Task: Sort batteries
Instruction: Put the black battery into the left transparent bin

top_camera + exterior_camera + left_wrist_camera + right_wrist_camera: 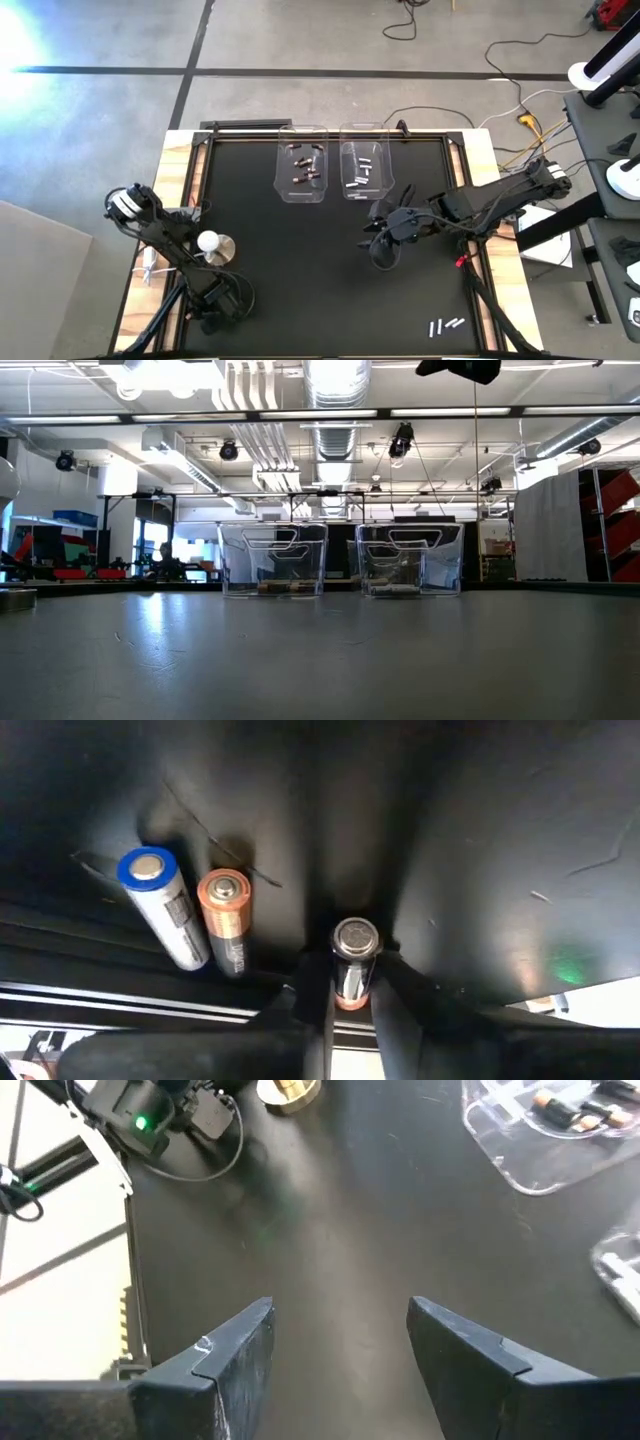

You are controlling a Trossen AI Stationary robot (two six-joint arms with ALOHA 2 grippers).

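Pick-up step: left gripper point(355, 982), at the counter's point(300, 260) near-left corner, jaws pinching a dark battery point(355, 960) beside two others. Next: lift, carry to the dark-battery bin point(302, 175). Right gripper point(340, 1340) waits, jaws spread.

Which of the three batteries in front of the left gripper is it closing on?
The dark one with the silvery end cap, pinched between the left gripper's fingers. The blue-topped battery and copper-topped battery lie free beside it.
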